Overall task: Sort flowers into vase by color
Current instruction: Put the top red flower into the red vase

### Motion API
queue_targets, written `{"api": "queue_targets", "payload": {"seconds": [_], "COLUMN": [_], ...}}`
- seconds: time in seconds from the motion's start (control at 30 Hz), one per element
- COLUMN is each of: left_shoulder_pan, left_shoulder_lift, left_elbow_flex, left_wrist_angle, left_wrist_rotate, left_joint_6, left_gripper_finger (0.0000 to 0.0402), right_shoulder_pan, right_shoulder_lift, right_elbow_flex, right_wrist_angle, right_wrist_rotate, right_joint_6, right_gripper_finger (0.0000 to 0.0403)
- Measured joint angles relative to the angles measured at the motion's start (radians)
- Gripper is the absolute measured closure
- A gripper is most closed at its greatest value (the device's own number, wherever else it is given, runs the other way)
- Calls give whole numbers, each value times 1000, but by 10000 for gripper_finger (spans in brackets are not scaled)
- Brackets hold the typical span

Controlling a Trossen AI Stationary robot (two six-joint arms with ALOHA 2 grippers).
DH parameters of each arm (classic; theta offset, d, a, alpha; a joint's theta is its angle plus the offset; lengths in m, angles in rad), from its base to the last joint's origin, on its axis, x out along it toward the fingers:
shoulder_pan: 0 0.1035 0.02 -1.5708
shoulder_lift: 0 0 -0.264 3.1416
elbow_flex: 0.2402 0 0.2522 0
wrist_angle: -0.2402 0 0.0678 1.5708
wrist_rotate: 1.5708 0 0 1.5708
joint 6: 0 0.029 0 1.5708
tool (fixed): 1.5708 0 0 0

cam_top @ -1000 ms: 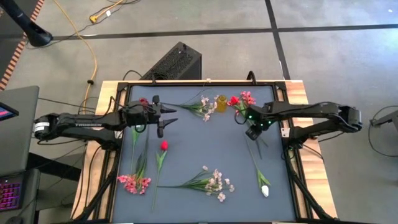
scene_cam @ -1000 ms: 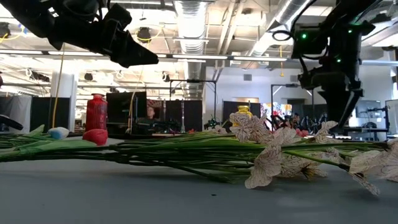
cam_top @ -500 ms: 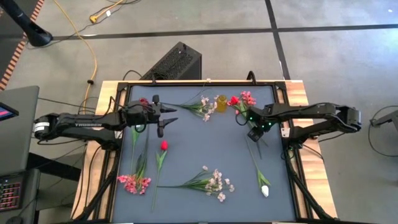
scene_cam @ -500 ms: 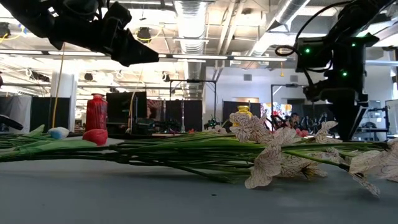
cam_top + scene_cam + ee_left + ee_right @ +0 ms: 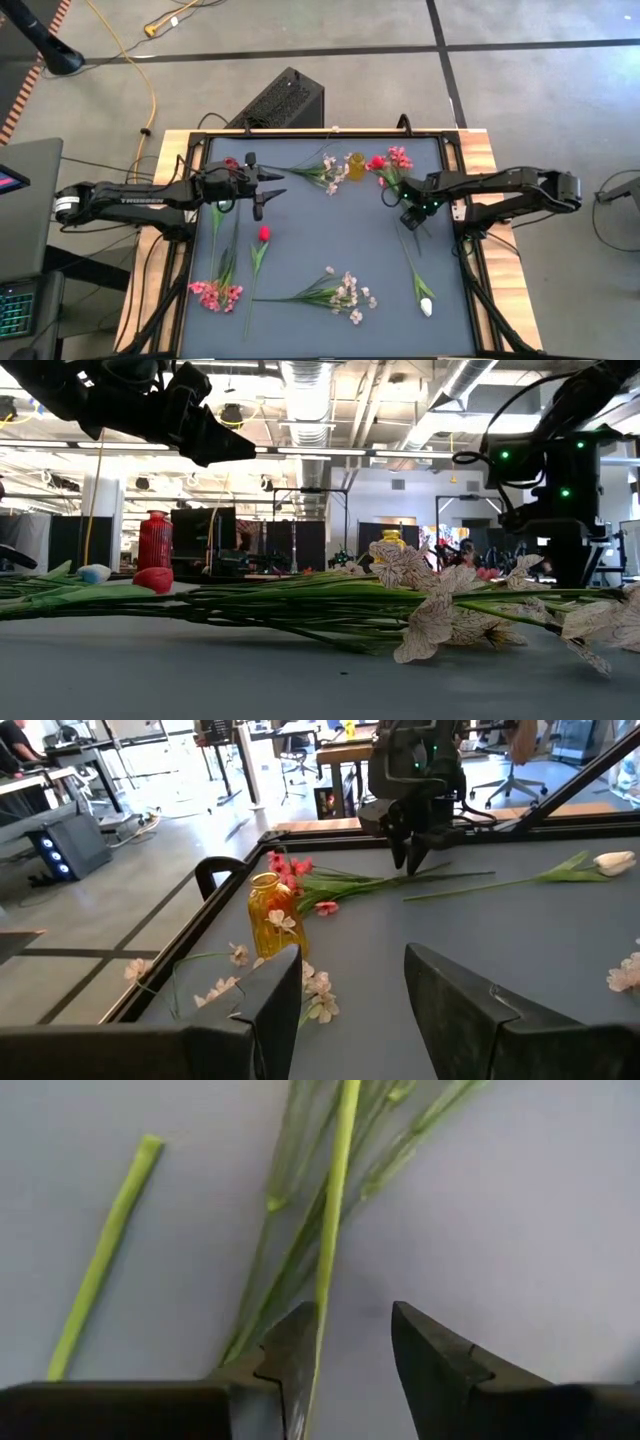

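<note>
From my remote station I see the dark surface (image 5: 330,240) framed in wood, a black ribbed case (image 5: 281,100) on the floor behind it, a yellow cable (image 5: 140,70) trailing across grey tiles, and office chairs (image 5: 497,770) in the workshop beyond.

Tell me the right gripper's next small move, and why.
Probably shift sideways a touch to centre the stem, then close. The right gripper is low over the stems beside the pink spray, fingers still apart, with the stem lying along one finger rather than squarely between them.
</note>
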Motion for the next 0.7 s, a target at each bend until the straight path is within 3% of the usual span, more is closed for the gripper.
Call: {"api": "queue_targets", "payload": {"seconds": [0.47, 0.7], "left_shoulder_pan": [0, 0], "left_shoulder_lift": [0, 0], "left_elbow_flex": [0, 0], "left_wrist_angle": [-4, -4], "left_wrist_rotate": [-1, 0], "left_joint_6": [0, 0], "left_gripper_finger": [233, 233], "right_shoulder_pan": [26, 26], "right_shoulder_lift": [1, 1], "right_elbow_flex": [-6, -6], "right_wrist_angle": [10, 2], "right_wrist_rotate": [4, 3], "right_joint_6": [78, 82], "right_gripper_finger": [272, 328]}}
